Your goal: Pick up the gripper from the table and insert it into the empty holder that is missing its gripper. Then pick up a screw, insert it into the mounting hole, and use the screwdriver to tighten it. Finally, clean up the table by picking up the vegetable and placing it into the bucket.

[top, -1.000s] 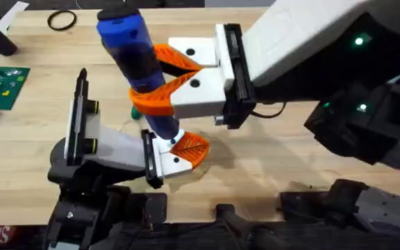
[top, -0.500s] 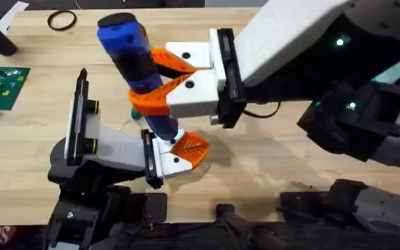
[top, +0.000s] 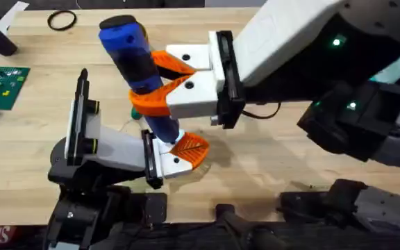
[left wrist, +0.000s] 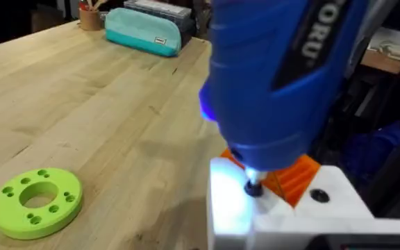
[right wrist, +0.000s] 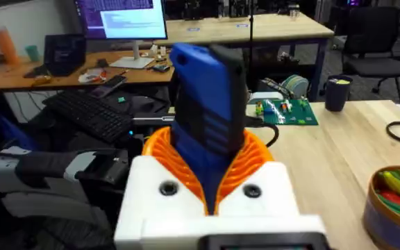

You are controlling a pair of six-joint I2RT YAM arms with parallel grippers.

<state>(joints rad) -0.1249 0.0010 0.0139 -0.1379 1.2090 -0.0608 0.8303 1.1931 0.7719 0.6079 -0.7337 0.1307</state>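
Blue screwdriver pinched by right hand, bit lit (left wrist), bucket (right wrist)

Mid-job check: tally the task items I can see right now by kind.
Screwdriver: 1
Gripper finger seated in the holder: 1
Holder: 1
Bucket: 1
Total: 4

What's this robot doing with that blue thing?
The right gripper is clamped around a blue screwdriver, holding it nearly upright. Its lit tip presses on a screw in the white base of the orange gripper finger, which already sits in the grey holder. So it is at the screw-tightening stage. A lime-green ring lies on the table nearby.
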